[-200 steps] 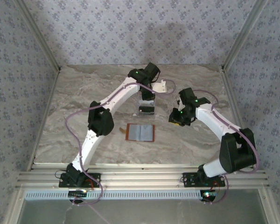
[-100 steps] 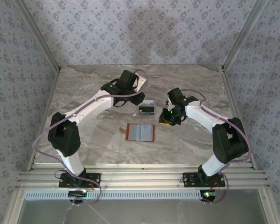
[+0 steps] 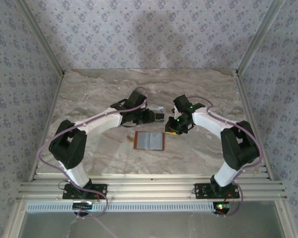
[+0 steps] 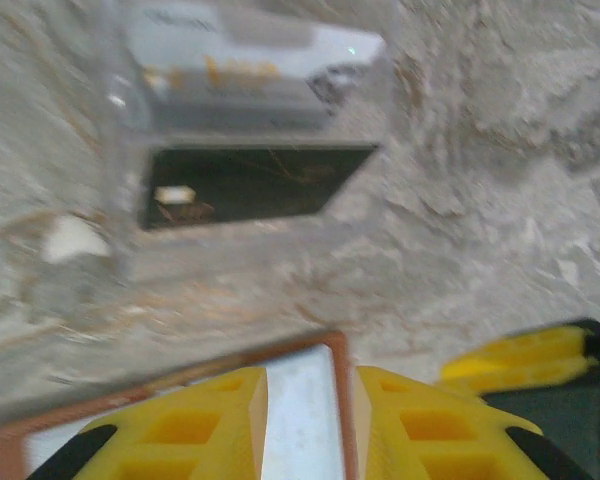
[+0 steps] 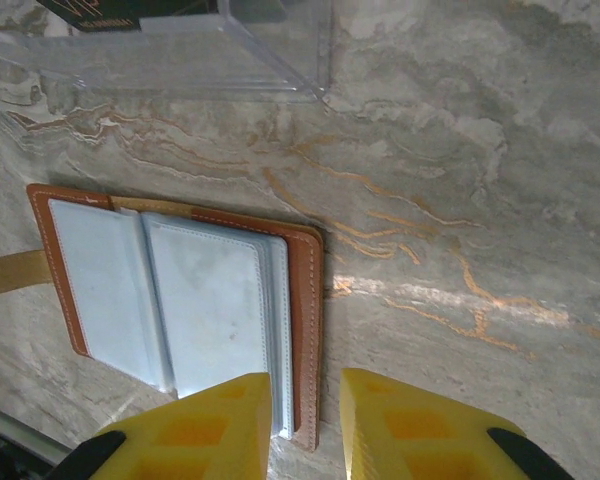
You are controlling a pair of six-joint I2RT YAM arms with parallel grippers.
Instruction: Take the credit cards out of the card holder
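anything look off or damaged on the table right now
Nothing stands out: the wallet lies open and flat, undamaged, and the dark card and whitish card lie by the clear plastic beyond it.

left arm [image 3: 99, 119]: base at near edge of surface [image 3: 89, 94], left side; elbow folded high close to base; forearm reaches inward toward the centre.
left claw [image 3: 150, 117]: low over mid-surface, pointing right, just beside the right claw.
left fingers [image 4: 205, 425]: yellow, narrow gap apart; wrist view blurred.
right arm [image 3: 211, 121]: base at near edge, right side; elbow raised by right edge; forearm angles in toward the centre.
right claw [image 3: 171, 130]: low over mid-surface, aimed down.
right fingers [image 5: 410, 430]: yellow, tips slightly parted.
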